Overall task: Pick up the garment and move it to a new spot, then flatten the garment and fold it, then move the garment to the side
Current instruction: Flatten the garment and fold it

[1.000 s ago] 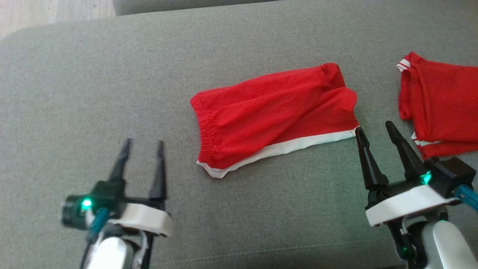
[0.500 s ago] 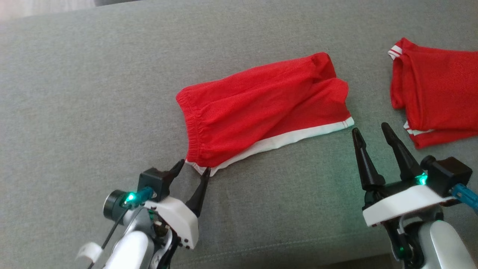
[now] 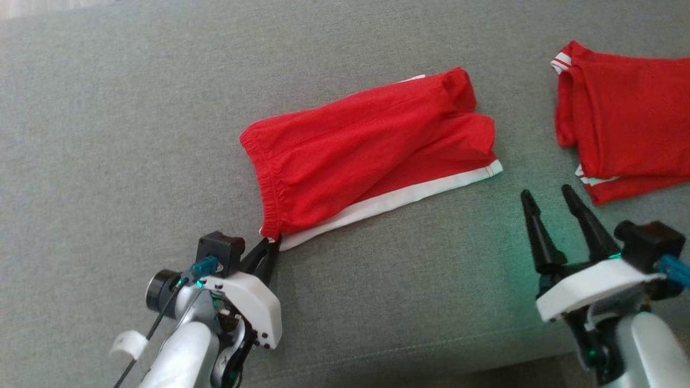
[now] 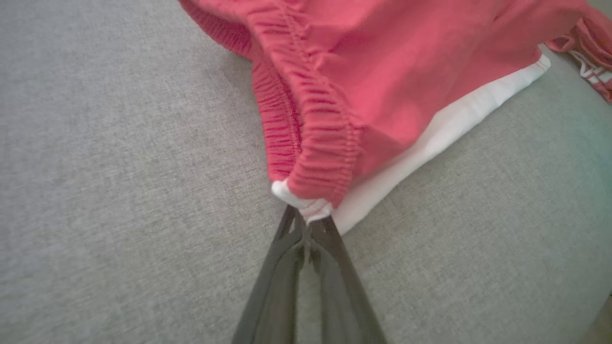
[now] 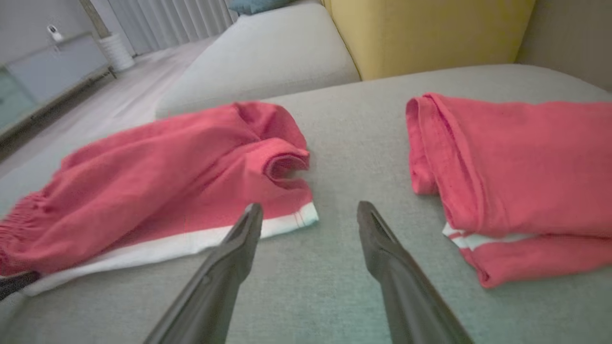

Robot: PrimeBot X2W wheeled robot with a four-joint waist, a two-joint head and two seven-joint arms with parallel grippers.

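A grey upholstered sofa seat (image 3: 108, 134) carries the clothes, with a yellow cushion (image 5: 430, 28) behind it in the right wrist view. The red shorts (image 3: 366, 151), white-trimmed and elastic-waisted, lie roughly flat near the middle of the seat. The left gripper (image 3: 268, 249) has its fingers pressed together on the white corner below the waistband, at the shorts' near left end. The right gripper (image 3: 545, 192) hovers with fingers spread, just off the shorts' white hem corner, between them and a folded red garment (image 3: 625, 129) lying apart to the right.
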